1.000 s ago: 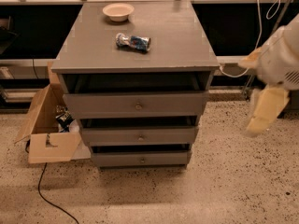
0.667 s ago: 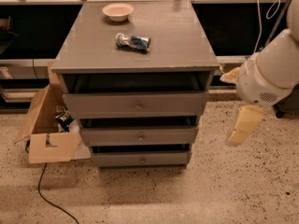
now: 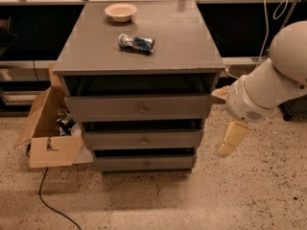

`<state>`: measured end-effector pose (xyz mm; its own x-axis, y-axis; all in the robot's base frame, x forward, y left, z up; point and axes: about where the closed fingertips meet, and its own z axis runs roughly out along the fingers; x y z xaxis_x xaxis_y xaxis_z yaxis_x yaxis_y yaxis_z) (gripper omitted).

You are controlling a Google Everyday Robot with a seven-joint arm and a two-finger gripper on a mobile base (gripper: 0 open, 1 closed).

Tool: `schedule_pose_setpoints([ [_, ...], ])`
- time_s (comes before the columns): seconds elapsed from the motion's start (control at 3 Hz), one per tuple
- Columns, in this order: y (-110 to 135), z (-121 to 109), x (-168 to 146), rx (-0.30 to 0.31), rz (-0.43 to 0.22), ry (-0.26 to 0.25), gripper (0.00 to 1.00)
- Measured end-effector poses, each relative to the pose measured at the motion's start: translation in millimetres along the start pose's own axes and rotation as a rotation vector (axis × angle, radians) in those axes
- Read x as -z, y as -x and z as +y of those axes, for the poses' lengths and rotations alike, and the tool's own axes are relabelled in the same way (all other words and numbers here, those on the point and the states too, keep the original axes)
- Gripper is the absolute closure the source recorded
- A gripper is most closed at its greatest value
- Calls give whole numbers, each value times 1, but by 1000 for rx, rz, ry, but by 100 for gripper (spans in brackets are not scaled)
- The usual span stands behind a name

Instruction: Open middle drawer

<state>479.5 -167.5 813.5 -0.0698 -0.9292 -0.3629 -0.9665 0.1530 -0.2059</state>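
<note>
1. My gripper (image 3: 232,139) hangs pointing down at the floor, off the cabinet's right side, level with the middle drawer (image 3: 115,141) and touching nothing. It is spread fully open.
2. From there my arm (image 3: 268,83) climbs up and to the right, a thick pale forearm slanting to a round joint at the frame's edge.
3. The middle drawer lies to the gripper's left, well apart from it. It sits between the top drawer (image 3: 105,108) and the bottom drawer (image 3: 115,164), with its knob (image 3: 144,141) at centre.
4. The nearest edge is the top drawer's right end, just beside my wrist.
5. Speckled floor (image 3: 240,195) stretches before the drawer fronts and under my gripper.
6. A cardboard box (image 3: 48,150) sits against the cabinet's left side, and a cable (image 3: 53,202) trails from it.
7. On the cabinet top (image 3: 187,47) are a bowl (image 3: 121,11) and a crushed can (image 3: 136,42).
</note>
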Motion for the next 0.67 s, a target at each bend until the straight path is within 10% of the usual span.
schedule_pose_setpoints([
  [0.67,-13,22,-156,27,-94,131,0],
])
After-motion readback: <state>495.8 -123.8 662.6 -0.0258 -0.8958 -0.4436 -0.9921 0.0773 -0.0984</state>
